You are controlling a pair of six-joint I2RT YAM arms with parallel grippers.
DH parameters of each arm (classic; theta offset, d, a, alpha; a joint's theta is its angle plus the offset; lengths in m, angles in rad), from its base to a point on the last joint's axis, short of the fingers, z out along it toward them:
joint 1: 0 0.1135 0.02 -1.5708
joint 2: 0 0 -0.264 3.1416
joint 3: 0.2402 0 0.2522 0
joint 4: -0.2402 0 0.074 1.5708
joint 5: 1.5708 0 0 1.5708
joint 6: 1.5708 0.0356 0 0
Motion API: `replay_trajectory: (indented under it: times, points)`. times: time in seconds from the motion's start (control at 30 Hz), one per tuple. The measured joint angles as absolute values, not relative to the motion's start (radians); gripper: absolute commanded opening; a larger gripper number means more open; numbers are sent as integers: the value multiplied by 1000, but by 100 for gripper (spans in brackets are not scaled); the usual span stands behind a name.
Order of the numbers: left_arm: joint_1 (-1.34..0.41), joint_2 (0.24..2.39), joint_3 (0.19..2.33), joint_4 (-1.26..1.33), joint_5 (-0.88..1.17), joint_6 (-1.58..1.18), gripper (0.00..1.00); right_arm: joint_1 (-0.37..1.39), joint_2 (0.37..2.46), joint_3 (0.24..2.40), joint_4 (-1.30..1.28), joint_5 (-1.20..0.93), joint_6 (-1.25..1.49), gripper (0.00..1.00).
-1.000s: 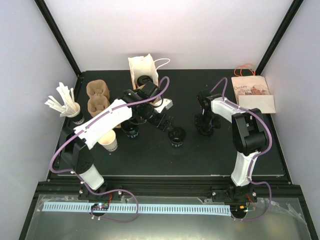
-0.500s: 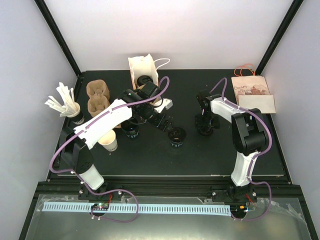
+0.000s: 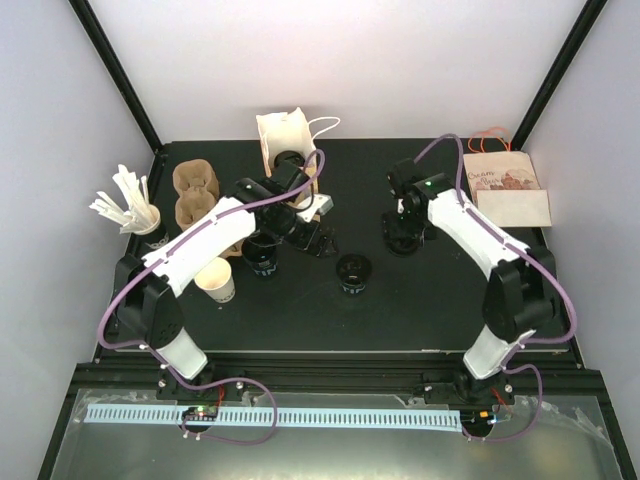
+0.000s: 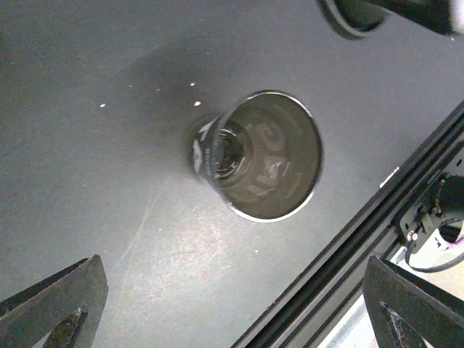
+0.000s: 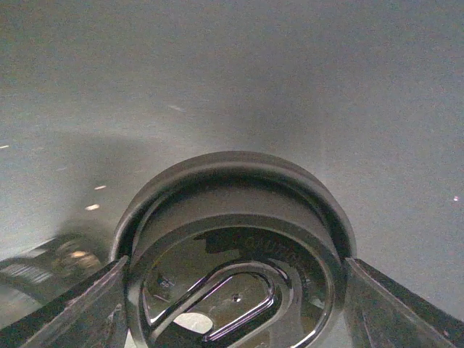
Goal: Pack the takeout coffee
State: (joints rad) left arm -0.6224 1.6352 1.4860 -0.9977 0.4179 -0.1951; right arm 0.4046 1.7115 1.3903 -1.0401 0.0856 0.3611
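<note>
An open black coffee cup (image 3: 352,271) stands upright mid-table; the left wrist view looks down into it (image 4: 259,155). My left gripper (image 3: 312,236) hovers open just up-left of it, and its fingers (image 4: 54,301) frame bare table with nothing between them. My right gripper (image 3: 402,237) is shut on a black lid (image 5: 232,279), whose rim touches both fingers (image 5: 395,308). A second black cup (image 3: 262,256) and a white paper cup (image 3: 216,283) stand to the left. The white handled bag (image 3: 285,138) stands open at the back.
Brown cup carriers (image 3: 195,195) lie at the back left beside a cup of white stirrers (image 3: 130,208). A flat brown paper bag (image 3: 505,188) lies at the back right. The table's black front rail (image 4: 348,261) runs close to the middle cup.
My right arm has swung back and to the left, carrying the lid. My left gripper has drawn back up-left, away from the middle black cup.
</note>
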Motion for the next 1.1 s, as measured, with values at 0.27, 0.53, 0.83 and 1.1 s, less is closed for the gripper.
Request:
replay_trajectory:
  times: [0.27,0.53,0.83,1.1]
  points:
    - [-517,1602,1438,-966,467,-198,99,591,1631,1509,-1124,39,342,76]
    - [-469,1591,1402,-937,552,-213,98,701,1677,1541,-1175,-2,337,77]
    - [-453,1591,1335,-907,628,-223,95,759,1769,1571,-1203,7,331,77]
    - [-445,1590,1332,-904,633,-221,95,779,1799,1573,-1212,32,330,77]
